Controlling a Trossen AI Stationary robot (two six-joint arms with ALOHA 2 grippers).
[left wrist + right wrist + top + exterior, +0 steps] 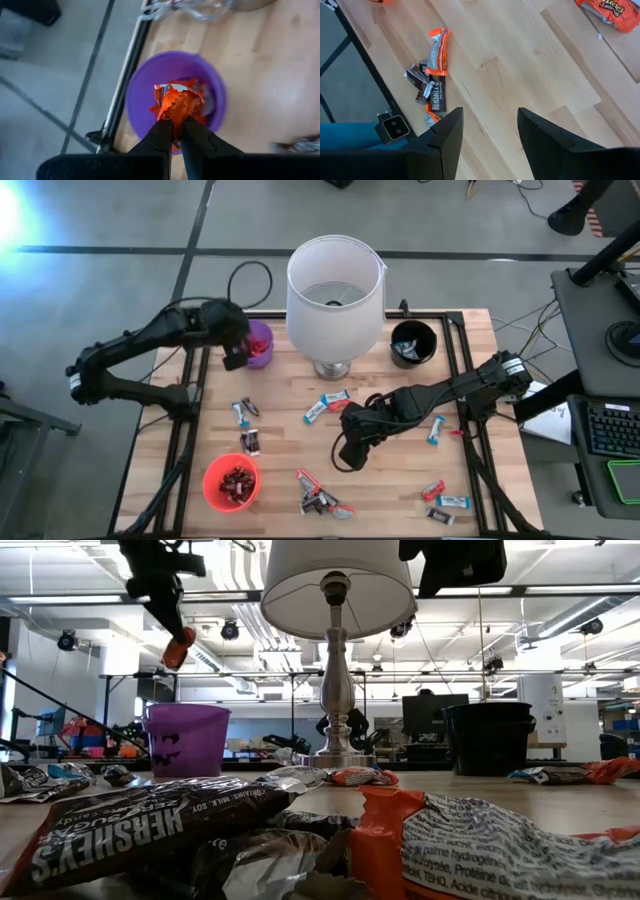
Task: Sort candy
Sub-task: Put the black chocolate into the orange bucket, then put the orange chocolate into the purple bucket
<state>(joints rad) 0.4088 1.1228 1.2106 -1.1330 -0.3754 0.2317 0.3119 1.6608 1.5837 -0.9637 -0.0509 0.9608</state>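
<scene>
Above the purple cup (259, 344), in the high view, the left gripper (236, 352) is seen. Well above the table, an orange-wrapped candy (178, 648) is pinched over that cup. From the left wrist, it should be released only while centred over the cup's mouth. Well away from the cup, the right gripper (487, 127) is spread empty near a candy pile (431, 80).

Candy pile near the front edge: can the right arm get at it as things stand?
Probably yes. The right gripper hangs open over bare wood, holding nothing, and the candy pile lies just ahead with nothing between. The left gripper is far off over the purple cup.
</scene>
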